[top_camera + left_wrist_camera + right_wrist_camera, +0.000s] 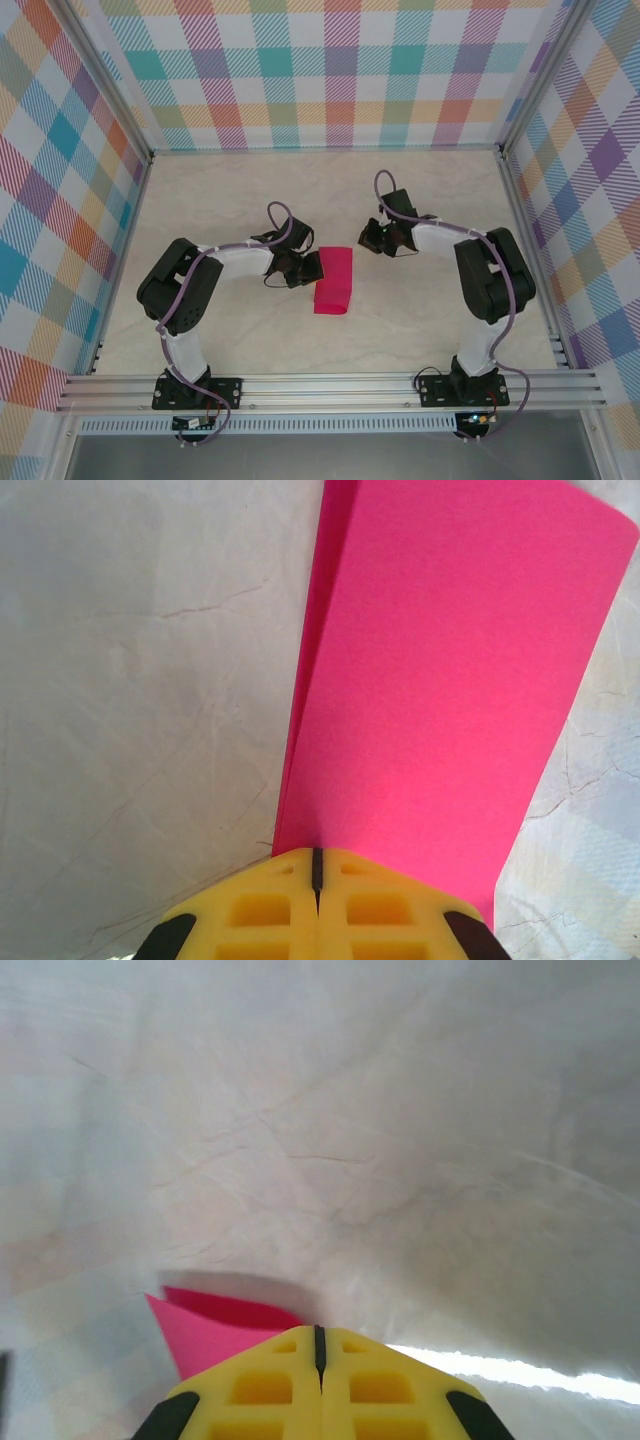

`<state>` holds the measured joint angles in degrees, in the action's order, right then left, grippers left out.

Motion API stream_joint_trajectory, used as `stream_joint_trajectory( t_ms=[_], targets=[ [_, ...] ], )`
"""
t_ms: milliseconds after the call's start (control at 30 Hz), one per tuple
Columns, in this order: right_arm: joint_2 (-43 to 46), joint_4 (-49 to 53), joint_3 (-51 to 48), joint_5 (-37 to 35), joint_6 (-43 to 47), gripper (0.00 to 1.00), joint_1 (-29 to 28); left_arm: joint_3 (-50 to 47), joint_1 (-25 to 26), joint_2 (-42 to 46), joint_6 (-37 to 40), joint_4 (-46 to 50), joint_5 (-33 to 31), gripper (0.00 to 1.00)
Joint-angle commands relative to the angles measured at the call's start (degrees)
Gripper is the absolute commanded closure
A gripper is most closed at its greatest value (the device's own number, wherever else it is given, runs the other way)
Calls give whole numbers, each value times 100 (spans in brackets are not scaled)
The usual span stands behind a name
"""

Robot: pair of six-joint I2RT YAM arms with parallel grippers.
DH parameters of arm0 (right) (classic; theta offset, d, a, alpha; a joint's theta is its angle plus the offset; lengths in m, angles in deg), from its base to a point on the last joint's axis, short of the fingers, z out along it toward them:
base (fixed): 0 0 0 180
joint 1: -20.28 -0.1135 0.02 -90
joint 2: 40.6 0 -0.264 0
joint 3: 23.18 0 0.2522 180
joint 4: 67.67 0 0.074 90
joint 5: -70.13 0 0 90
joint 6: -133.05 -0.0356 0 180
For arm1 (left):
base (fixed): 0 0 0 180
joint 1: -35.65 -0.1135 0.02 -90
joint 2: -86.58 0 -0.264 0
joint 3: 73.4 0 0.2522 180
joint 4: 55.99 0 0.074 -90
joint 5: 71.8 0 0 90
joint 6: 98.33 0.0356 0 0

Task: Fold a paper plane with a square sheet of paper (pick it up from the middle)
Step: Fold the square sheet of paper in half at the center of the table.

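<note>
The square sheet of paper (333,283) is found near the middle of the bench (230,190), lying loosely folded between the two arms. It is no longer seen as a square: a narrow rectangle is presented, and in the left wrist view two layers (450,680) are shown, one over the other, with the lower layer showing as a thin strip along the left side. A first fold in half is therefore judged to be done.

The left gripper (312,268) is placed at the left long edge of the sheet. Its yellow fingers (260,910) are clenched tight, with no gap left between them, and the paper's near end is met right at their tips. Whether a layer is pinched there or merely pressed down cannot be told.

The right gripper (370,240) is held just beside the sheet's far right corner. It is likewise clenched (318,1355) and nothing is grasped; one pink corner (210,1330) is seen on the bench below and to its left.

No slanted corner folds, nose or wings are formed yet, so most of the paper plane is judged to be left to fold.
</note>
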<state>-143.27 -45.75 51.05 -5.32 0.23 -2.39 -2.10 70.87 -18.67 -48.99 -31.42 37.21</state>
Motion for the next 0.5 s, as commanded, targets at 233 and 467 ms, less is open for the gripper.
stream_joint_trajectory(
  t_ms=[233, 467],
  targets=[
    [935, 158, -915, 903, -322, 96, -917, -339, 90, -461, 64, 854, -529, 100],
    [855, -898, -1749, 1073, -976, 97, -1394, -364, 85, -461, 47, 840, -591, 100]
  ],
)
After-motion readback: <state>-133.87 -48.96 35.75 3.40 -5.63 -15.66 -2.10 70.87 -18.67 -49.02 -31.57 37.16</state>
